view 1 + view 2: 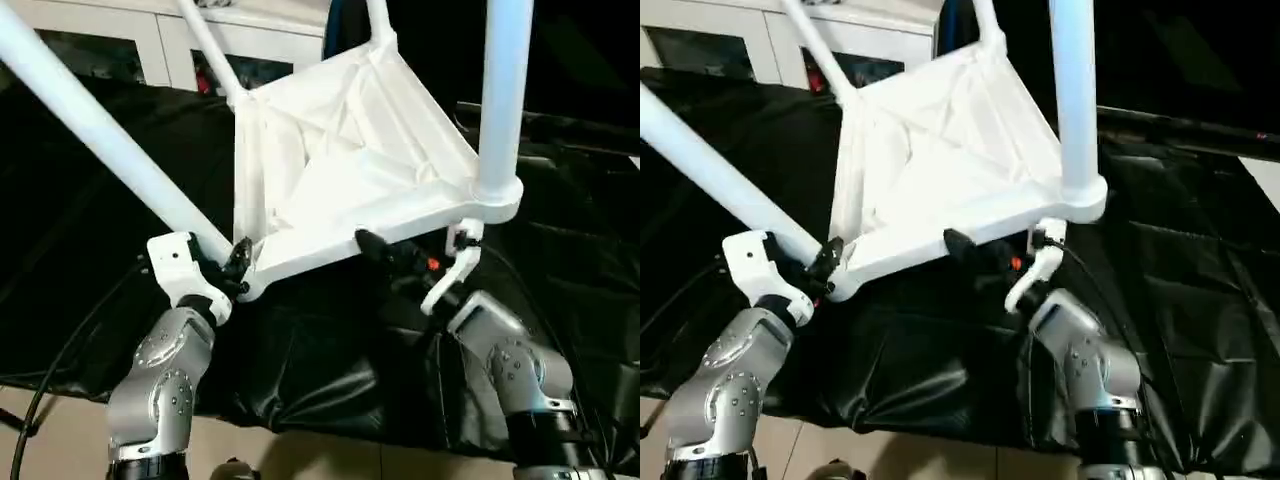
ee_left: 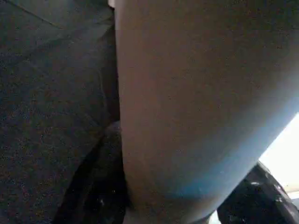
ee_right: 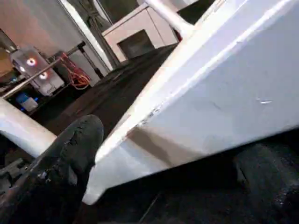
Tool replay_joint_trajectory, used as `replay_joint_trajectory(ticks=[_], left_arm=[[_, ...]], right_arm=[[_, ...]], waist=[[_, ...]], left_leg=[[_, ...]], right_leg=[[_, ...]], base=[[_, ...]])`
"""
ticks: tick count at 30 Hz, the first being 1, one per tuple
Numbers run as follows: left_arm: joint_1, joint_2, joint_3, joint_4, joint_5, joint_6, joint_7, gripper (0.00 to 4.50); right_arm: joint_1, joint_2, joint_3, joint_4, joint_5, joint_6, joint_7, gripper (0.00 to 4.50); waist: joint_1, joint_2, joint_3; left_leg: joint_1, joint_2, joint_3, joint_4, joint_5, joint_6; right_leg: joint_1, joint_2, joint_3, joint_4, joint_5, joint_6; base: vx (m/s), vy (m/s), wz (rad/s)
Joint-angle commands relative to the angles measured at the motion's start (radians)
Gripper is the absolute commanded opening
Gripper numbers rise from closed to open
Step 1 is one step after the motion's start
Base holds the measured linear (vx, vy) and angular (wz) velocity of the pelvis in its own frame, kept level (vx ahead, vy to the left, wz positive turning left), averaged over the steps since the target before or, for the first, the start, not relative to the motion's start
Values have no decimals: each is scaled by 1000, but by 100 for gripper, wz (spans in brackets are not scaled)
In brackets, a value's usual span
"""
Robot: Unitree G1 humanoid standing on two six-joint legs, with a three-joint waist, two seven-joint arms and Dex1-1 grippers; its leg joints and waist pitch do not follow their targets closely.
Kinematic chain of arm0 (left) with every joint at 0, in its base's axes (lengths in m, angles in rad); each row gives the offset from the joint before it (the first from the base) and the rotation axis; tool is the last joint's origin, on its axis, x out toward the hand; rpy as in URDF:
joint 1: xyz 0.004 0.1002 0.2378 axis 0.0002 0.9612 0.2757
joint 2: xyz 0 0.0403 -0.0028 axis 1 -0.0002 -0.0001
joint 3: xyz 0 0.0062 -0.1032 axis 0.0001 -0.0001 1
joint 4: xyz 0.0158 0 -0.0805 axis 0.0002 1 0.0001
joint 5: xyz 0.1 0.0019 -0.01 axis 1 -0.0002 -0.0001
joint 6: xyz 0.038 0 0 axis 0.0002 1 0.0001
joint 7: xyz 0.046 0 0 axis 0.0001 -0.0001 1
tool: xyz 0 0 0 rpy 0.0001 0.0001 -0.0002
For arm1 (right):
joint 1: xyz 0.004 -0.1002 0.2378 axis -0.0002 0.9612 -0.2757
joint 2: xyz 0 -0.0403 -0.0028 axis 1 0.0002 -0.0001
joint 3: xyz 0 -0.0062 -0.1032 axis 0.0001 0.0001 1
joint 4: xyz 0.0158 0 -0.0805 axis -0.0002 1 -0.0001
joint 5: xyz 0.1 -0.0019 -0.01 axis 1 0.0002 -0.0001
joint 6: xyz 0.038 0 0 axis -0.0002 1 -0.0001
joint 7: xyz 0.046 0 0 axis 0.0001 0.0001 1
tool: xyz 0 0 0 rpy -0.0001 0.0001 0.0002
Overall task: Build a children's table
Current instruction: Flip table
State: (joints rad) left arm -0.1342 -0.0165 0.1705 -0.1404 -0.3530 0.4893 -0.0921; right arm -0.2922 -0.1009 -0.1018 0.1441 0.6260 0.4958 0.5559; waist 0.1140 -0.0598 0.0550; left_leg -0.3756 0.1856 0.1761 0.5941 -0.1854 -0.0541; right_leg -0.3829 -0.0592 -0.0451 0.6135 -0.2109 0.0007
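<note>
Four legs fitted, white cabinet [image 1: 150, 40] seemingly behind.

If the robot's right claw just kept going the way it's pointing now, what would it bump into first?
Most likely the near edge of the white table top. The right gripper stands open, pointing along and just under that edge, one finger close against it. Depth is hard to judge, so it might slip beneath onto the black cloth.

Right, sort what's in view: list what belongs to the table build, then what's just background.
Part of the job:
- table top, tilted, ribbed underside facing up
- four legs in its corner sockets, such as the near right leg and near left leg
- left tool closed on the near left leg
- right tool open under the top's near edge

Just about:
- black cloth
- white cabinet
</note>
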Motion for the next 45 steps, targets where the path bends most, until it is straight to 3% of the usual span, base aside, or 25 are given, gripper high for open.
replay_joint_trajectory(ticks=[1,8,9,16,21,29,32,39,40,44,45], left_arm=[[-16,-34,-37,-45,-51,-4,-20,211],[-5,-20,-76,-57,-29,-4,-57,211],[-4,-20,-79,-59,-28,-5,-59,211],[17,-11,-104,-90,-16,-15,-80,211],[25,-7,-120,-102,-2,-39,-94,211],[17,5,-140,-94,23,-75,-107,211],[11,14,-146,-84,35,-86,-118,211],[3,20,-148,-65,44,-98,-122,211],[2,21,-148,-62,43,-101,-126,267],[-1,24,-144,-47,65,-117,-116,281],[0,23,-140,-43,73,-121,-110,304]], right_arm=[[-18,7,-10,10,17,-11,16,450],[-164,63,-81,278,-10,-48,-114,450],[-183,70,-91,313,-2,-45,-116,450],[-300,127,-222,477,114,-64,-149,450],[-352,140,-297,551,174,-80,-149,407],[-367,122,-326,567,183,-60,-118,345],[-374,111,-345,576,193,-65,-109,318],[-374,107,-362,566,198,-64,-109,263],[-376,106,-368,569,199,-65,-107,254],[-377,104,-373,574,197,-68,-102,221],[-376,103,-374,574,196,-69,-100,216]], waist=[[-2,-5,-61],[-2,1,-63],[-7,0,-62],[-17,-4,-66],[-23,-3,-66],[-17,0,-71],[-15,5,-73],[-15,7,-69],[-16,6,-69],[-13,7,-70],[-13,6,-71]], left_leg=[[16,46,-12,-67,-75,18],[22,48,-10,-67,-103,-6],[16,46,-11,-70,-96,-9],[14,46,-10,-67,-75,5],[14,45,-7,-65,-79,17],[14,46,-5,-60,-32,34],[8,44,-5,-54,-14,41],[10,47,-5,-59,-77,15],[9,46,-4,-58,-77,12],[10,47,-5,-58,-72,8],[8,45,-4,-57,-71,11]], right_leg=[[40,-77,43,-59,-34,-155],[32,-77,43,-60,-73,-165],[36,-76,42,-58,-60,-164],[41,-78,41,-51,-14,-172],[40,-77,41,-49,-18,-184],[40,-75,39,-43,45,-202],[38,-74,40,-37,78,-207],[34,-75,40,-45,-7,-198],[34,-75,39,-44,-5,-197],[33,-75,39,-44,4,-201],[35,-74,39,-42,19,-203]], base=[[0,0,0],[0,0,0],[0,0,0],[0,0,0],[0,0,0],[0,0,0],[0,0,0],[0,0,0],[0,0,0],[0,0,0],[0,0,0]])
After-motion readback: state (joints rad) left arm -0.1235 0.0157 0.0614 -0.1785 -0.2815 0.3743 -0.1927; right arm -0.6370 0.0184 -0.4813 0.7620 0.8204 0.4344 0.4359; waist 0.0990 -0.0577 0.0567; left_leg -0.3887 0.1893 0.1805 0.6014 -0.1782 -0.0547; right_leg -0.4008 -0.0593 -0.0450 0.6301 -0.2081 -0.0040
